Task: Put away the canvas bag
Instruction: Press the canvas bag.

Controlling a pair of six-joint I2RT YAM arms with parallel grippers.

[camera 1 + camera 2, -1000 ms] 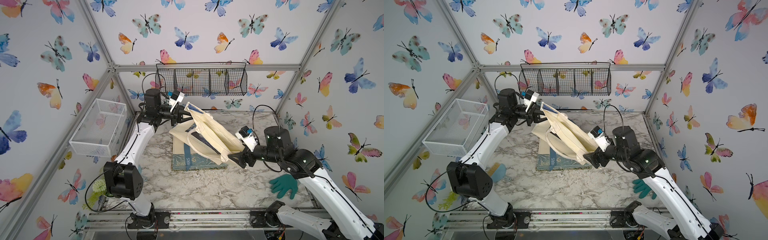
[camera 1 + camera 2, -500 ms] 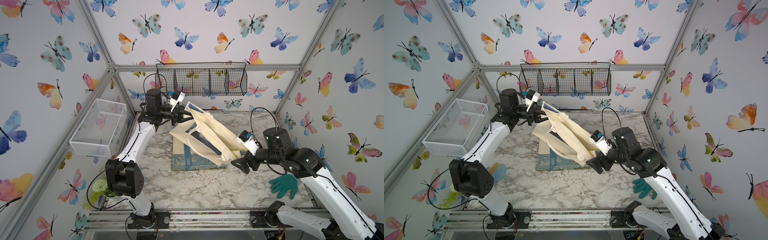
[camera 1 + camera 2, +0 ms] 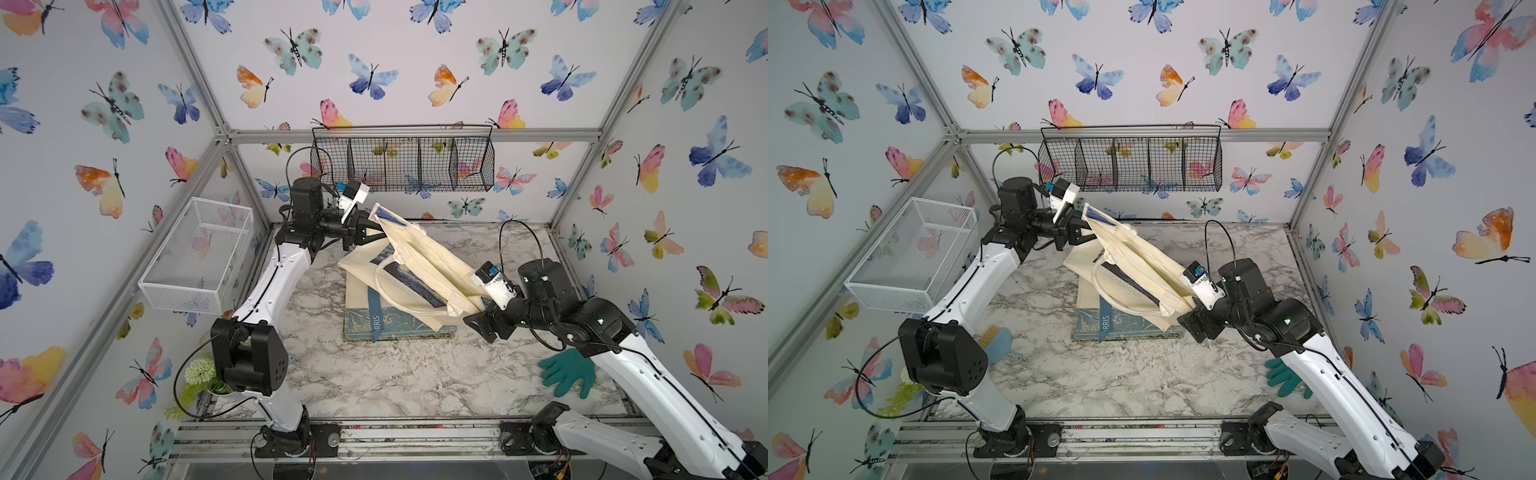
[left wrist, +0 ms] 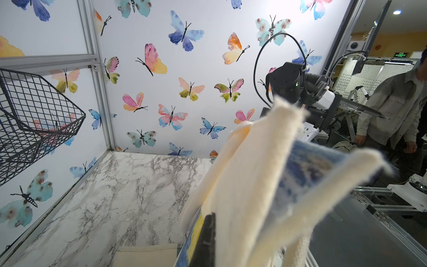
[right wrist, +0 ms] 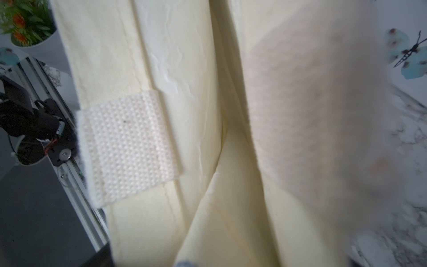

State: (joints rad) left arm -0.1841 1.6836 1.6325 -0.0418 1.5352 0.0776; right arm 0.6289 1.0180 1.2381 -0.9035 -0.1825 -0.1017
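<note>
Canvas bag (image 3: 419, 266) hangs slanted over the middle of the marble table (image 3: 395, 374), running from 11 o'clock down toward 4, with a loose fold sagging onto a book (image 3: 399, 326). Looks light and totally floppy, cream weave with a blue print, so it'll droop wherever it isn't pinched. Hems or the ribbed webbing handle (image 5: 129, 148) seem the best bite. Left gripper (image 3: 365, 226) is clamped on the top corner. Right gripper (image 3: 482, 322) has its jaws spread at the low end, gripping nothing I can see. Black wire basket (image 3: 403, 164) at 12, white mesh basket (image 3: 199, 253) at 9.
</note>
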